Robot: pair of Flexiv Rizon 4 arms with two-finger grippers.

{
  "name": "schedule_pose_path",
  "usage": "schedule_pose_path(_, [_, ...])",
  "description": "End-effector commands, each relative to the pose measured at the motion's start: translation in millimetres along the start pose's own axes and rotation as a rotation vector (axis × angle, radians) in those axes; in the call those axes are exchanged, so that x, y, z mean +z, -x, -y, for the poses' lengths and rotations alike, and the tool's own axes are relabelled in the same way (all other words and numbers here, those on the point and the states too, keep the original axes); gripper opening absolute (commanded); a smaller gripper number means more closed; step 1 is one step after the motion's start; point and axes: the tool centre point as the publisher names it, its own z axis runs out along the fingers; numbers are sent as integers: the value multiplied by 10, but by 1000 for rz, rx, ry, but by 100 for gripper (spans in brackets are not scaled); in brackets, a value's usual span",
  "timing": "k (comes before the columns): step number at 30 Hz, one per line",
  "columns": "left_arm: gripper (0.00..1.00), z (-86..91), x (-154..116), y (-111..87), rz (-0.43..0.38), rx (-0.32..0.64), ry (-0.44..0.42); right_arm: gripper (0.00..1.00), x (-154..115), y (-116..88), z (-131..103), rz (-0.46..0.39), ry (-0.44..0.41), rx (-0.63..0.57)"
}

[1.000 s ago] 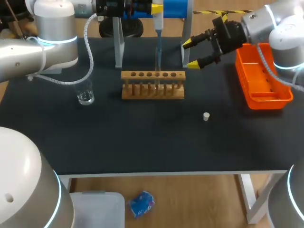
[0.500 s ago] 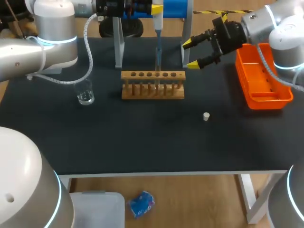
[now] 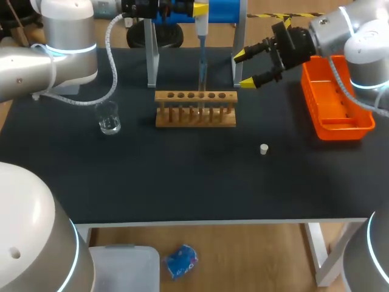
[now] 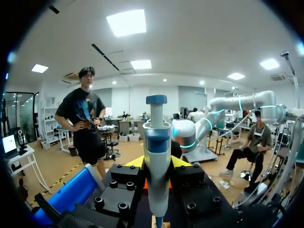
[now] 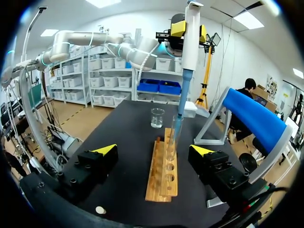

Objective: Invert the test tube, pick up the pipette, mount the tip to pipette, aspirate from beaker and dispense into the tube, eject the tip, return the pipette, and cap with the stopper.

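Head view gives us the black table (image 3: pixel 182 182), with the orange bin (image 3: pixel 343 131) at its right and the wooden rack (image 3: pixel 196 117) at mid-table. Our left gripper (image 4: pixel 157 164) clamps the pipette (image 4: pixel 156 142) upright, its tip down in the test tube (image 5: pixel 173 137) standing in the rack. Our right gripper (image 3: pixel 243 69) hangs wide apart and empty beside the rack. We see the beaker (image 3: pixel 109 118) left of the rack and the stopper (image 3: pixel 264 149) lying alone in front of it

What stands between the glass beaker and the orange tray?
The wooden tube rack, with the pipette above it; the head view shows it.
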Motion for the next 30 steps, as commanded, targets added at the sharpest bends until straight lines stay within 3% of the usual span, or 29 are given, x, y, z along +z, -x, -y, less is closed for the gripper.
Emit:
schedule_pose_path(1, [0,26,8,-26,4,2,-2,100,3,-2,4,1,0,-1])
schedule_pose_path(30, [0,351,10,-114,5,40,12,100,3,-2,4,1,0,-1])
